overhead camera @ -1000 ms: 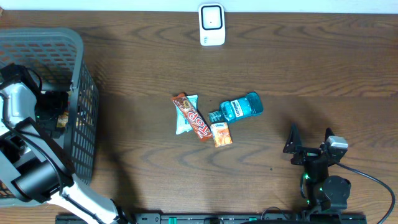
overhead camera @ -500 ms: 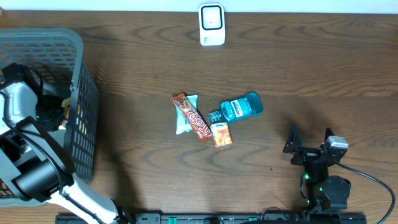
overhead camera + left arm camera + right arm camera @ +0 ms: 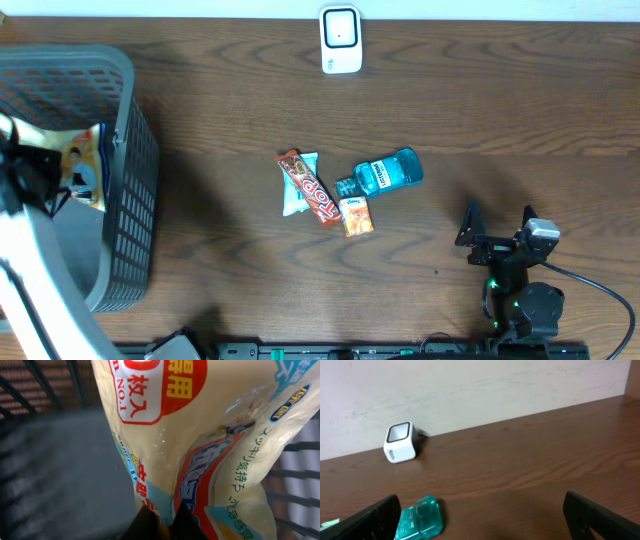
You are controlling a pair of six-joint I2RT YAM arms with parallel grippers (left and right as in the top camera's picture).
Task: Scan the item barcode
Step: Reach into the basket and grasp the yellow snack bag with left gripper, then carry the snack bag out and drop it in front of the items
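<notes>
Dark wood tabletop (image 3: 250, 100) | grey basket (image 3: 130, 200) stands at its left end | left end effector (image 3: 167, 522) clamped tight on one end of yellowish printed packet (image 3: 200, 435), packet within basket's outline, near its right wall | right end effector (image 3: 497, 228) spread wide, holding nothing, far right of basket | white scanner (image 3: 340, 40) well apart from basket, at far edge
</notes>
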